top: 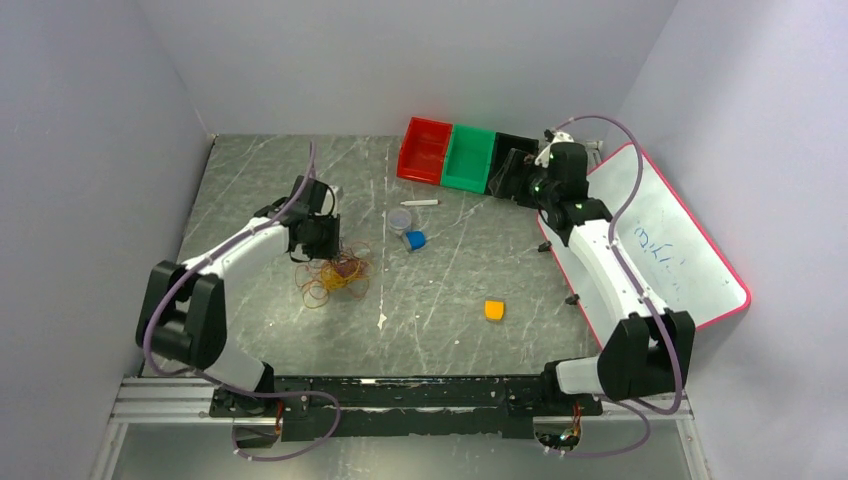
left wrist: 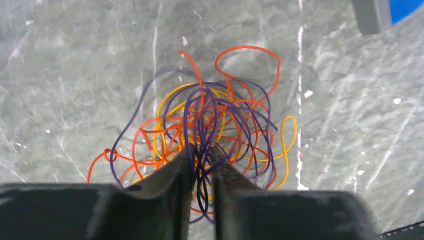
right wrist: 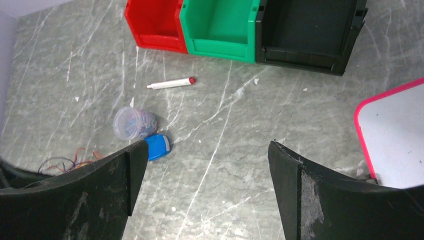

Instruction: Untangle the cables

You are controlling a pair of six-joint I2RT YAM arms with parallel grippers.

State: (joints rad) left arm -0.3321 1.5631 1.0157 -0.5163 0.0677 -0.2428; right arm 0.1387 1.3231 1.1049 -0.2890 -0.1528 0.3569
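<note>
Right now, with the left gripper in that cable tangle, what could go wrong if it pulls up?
The left gripper is slightly open around several strands of the cables at once, but a pull could still drag the whole tangle along or tighten it. The right gripper is open, far off by the black bin, so nothing holds the pile down.

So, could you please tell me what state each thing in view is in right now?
Thin yellow, purple and red-orange cables: tangled in one heap.
Left fingers: slightly open around the cables.
Right fingers: open, holding nothing.
White marker pen: red cap on, lying flat.
Green plastic bin: upright, nothing visible inside.
</note>
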